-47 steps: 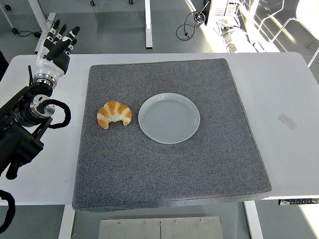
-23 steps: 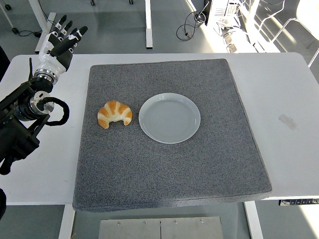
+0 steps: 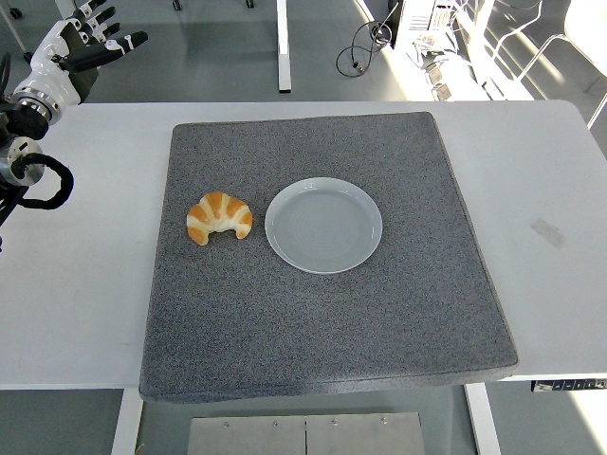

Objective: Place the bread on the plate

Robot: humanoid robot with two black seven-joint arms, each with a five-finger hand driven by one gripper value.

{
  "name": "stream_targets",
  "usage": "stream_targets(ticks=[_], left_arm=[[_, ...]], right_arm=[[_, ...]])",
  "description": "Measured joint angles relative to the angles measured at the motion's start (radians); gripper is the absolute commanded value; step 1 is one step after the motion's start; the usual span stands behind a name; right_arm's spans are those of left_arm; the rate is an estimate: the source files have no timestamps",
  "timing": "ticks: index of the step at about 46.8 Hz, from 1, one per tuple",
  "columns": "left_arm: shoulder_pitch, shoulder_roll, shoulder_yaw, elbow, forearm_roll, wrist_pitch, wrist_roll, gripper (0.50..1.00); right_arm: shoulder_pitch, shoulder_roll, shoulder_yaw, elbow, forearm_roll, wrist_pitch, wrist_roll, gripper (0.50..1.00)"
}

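Grey mat (image 3: 322, 313) covers most of the white table (image 3: 76, 313), and the croissant (image 3: 219, 217) sits on it just left of the pale plate (image 3: 323, 225), close but not touching. Left hand (image 3: 76, 45) is up at the far left corner, fingers spread wide and holding nothing. Croissant and plate are both well off to its right and nearer the front edge.
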Motion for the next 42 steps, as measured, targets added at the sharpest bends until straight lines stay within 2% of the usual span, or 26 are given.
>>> stream_targets(ticks=[9,13,19,26,34,42], left_arm=[[-0.035,0.025,0.113,-0.073,0.002,0.006,0.004,0.990],[-0.070,0.057,0.179,-0.102,0.007,0.009,0.022,0.990],[-0.133,0.119,0.247,-0.151,0.046,0.010,0.077,0.989],[-0.179,0.186,0.260,-0.230,0.105,0.013,0.147,0.989],[-0.188,0.206,0.255,-0.312,0.271,0.016,0.255,0.989],[-0.190,0.212,0.259,-0.397,0.349,0.033,0.284,0.987]], right_arm=[[0.000,0.000,0.000,0.000,0.000,0.000,0.000,1.000],[0.000,0.000,0.000,0.000,0.000,0.000,0.000,1.000],[0.000,0.000,0.000,0.000,0.000,0.000,0.000,1.000],[-0.001,0.000,0.000,0.000,0.000,0.000,0.000,1.000],[0.000,0.000,0.000,0.000,0.000,0.000,0.000,1.000],[0.000,0.000,0.000,0.001,0.000,0.000,0.000,1.000]])
